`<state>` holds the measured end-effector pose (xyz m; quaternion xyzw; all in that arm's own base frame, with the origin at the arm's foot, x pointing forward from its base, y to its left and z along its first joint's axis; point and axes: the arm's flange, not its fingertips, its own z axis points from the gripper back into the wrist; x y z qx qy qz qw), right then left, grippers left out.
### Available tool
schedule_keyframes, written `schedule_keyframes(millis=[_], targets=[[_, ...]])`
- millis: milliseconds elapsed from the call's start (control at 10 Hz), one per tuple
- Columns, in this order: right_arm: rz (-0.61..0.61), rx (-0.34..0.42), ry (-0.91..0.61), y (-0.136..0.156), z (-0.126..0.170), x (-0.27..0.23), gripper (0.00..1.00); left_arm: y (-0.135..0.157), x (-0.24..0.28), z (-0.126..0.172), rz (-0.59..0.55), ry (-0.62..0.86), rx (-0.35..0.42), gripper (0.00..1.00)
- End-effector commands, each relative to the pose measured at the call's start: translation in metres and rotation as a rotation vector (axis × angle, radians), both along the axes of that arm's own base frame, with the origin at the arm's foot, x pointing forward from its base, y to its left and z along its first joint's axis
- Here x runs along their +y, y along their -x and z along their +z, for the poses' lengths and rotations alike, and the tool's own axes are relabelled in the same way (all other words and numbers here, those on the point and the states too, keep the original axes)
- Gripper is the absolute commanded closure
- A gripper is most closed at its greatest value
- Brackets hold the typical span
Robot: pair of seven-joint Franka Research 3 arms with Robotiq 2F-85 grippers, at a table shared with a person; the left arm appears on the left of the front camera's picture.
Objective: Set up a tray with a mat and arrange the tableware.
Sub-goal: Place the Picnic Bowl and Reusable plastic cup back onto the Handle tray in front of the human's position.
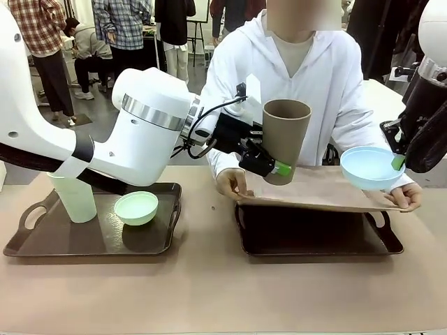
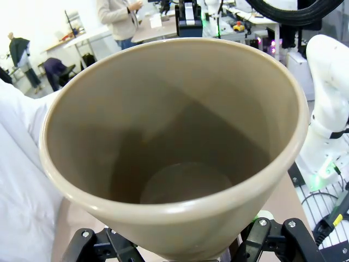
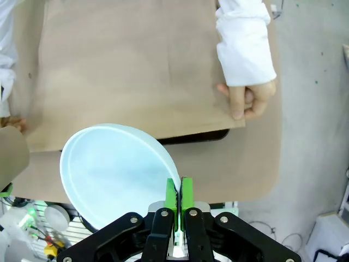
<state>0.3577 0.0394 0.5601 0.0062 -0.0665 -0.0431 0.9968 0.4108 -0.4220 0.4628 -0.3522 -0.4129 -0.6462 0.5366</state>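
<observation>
My left gripper (image 1: 278, 167) grips a tall brown cup (image 1: 285, 132) and holds it upright in the air over the mat's left end. The left wrist view looks at a slant into the brown cup (image 2: 174, 136). My right gripper (image 3: 179, 197) pinches the rim of a light blue bowl (image 3: 112, 174); the front view shows that bowl (image 1: 370, 167) hanging above the mat's right end. A person's hands (image 3: 248, 101) hold a tan mat (image 1: 321, 190) just above the dark right-hand tray (image 1: 314, 244). A pale green cup (image 1: 73, 199) and a pale green bowl (image 1: 136, 207) stand on the left tray (image 1: 42, 244).
The person in a white hoodie sits at the far side, one hand (image 1: 232, 183) on each end of the mat. Bare beige tabletop (image 1: 209, 293) runs along the front edge. My left arm's bulky wrist (image 1: 150, 125) hangs above the left tray.
</observation>
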Motion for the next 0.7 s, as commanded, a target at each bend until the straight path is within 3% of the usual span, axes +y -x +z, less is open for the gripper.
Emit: schedule_keyframes(millis=[0,600], targets=[[0.001,0.004,0.002,0.0000,-0.0016,-0.0002,1.00,-0.0014,-0.0014,0.0026,-0.009,0.009,0.007,1.00],[0.001,0.004,0.002,0.0000,-0.0016,-0.0002,1.00,-0.0014,-0.0014,0.0026,-0.009,0.009,0.007,1.00]])
